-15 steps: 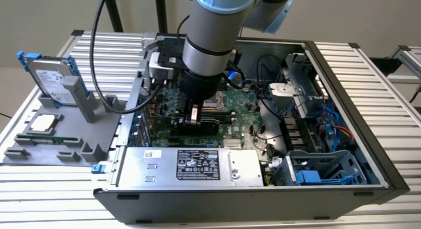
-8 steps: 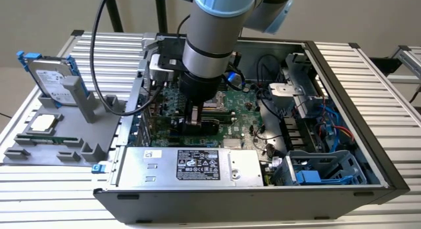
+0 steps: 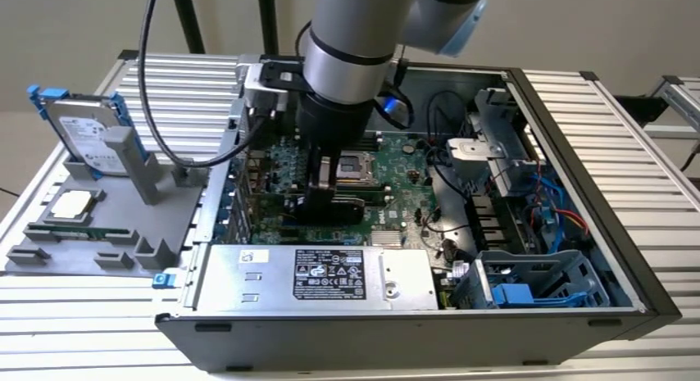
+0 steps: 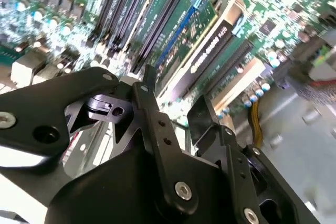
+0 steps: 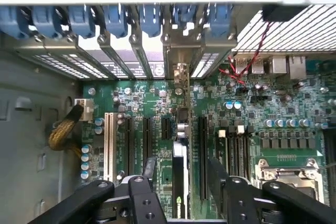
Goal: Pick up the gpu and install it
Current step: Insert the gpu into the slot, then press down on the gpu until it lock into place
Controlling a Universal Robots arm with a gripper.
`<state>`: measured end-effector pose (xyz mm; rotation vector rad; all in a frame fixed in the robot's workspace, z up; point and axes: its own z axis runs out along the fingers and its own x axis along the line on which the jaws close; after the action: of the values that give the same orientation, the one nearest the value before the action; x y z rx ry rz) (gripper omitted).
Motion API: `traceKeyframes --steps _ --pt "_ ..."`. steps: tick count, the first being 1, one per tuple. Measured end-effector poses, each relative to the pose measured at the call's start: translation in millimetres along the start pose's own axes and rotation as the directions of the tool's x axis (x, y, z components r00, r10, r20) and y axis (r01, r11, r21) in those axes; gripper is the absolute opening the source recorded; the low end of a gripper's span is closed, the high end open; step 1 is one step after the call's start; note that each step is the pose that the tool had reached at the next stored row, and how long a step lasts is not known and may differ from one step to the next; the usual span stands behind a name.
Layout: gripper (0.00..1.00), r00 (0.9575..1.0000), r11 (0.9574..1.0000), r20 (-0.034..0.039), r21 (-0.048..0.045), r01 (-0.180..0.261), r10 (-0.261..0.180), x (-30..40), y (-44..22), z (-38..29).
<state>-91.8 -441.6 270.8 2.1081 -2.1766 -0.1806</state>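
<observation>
Now the gpu (image 5: 180,182) stands on edge in a slot of the green board (image 5: 252,114), between my claw's (image 5: 181,174) spread fingers (image 5: 148,174), which flank it without pinching. My arm (image 3: 344,61) reaches straight down into the open computer case (image 3: 579,192).

— What sort of place is this?
— A robotics lab or test bench: an opened computer case (image 3: 569,233) lies on a ribbed aluminium table (image 3: 612,111).
— Anything else?
— A grey parts fixture (image 3: 98,233) holds a hard drive (image 3: 88,135) upright.
</observation>
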Motion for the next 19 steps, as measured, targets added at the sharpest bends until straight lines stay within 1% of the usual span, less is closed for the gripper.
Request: traceKeyframes --steps 3,6,7,8,19 --pt "1.0 1.0 1.0 -0.0003 0.0003 0.0 0.0 -0.1 2.1 -13.2" --pt "1.0 1.0 1.0 -0.0007 0.0008 0.0 0.0 -0.5 3.5 -21.7" --pt "1.0 1.0 1.0 -0.0019 0.0009 0.0 0.0 -0.8 3.5 -22.4" --pt "0.0 1.0 1.0 -0.0026 0.001 0.0 0.0 -0.7 3.5 -22.3" --pt "0.0 0.9999 1.0 -0.0125 0.0013 -0.002 0.002 -1.0 3.6 -22.3"
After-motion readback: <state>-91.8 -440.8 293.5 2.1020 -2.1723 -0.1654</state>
